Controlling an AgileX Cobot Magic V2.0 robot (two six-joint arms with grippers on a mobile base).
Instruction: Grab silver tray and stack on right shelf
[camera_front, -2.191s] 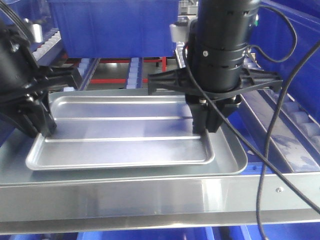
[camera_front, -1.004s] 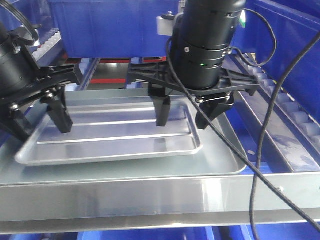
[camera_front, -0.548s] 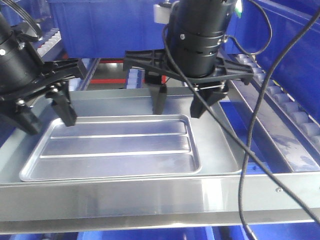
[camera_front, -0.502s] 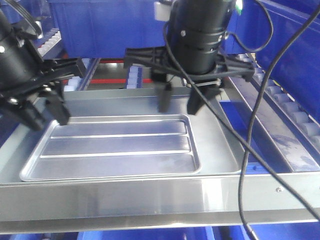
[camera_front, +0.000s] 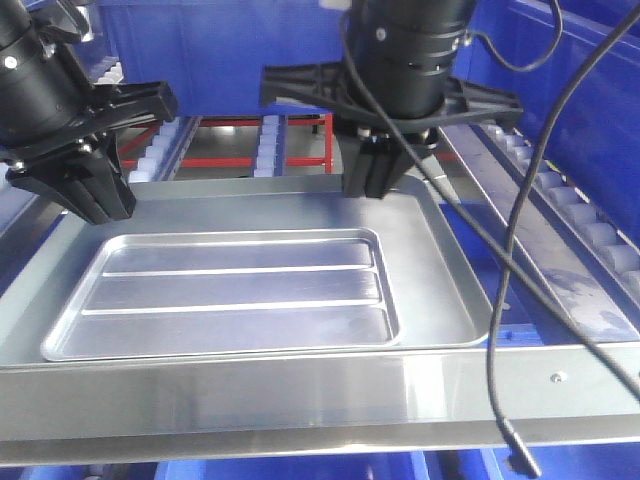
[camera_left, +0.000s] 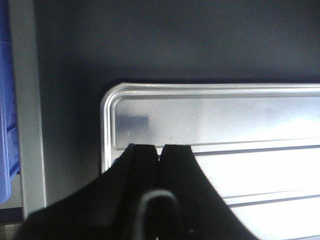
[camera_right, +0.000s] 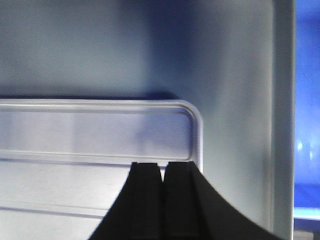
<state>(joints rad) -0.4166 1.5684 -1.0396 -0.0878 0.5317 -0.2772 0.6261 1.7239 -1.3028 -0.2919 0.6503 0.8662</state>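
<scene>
The silver tray (camera_front: 225, 295) lies flat inside the larger silver tray (camera_front: 455, 290), toward its left and front, with both of its long ridges showing. The larger tray sits on the right shelf (camera_front: 320, 400), just behind the shelf's broad shiny front lip; white rollers (camera_front: 590, 235) run along the rail on the right side.

Both claws hang above the trays and touch neither. The left claw (camera_front: 95, 200) is over the far left corner of the silver tray, above its rim, and the left wrist view shows that rounded corner (camera_left: 112, 100) just ahead of the fingertips (camera_left: 145, 155), which are pressed together with only a hairline seam between them and nothing in their grip. The right claw (camera_front: 375, 180) hangs over the silver tray, near its far right corner. In the right wrist view its fingers (camera_right: 147, 172) are likewise closed together and empty, with the tray's far right corner (camera_right: 192, 112) just beyond them. How high either claw stands above the metal is hard to judge, though it looks like a clear gap

A blue bin (camera_front: 220, 60) stands behind the trays on the rollers
</scene>
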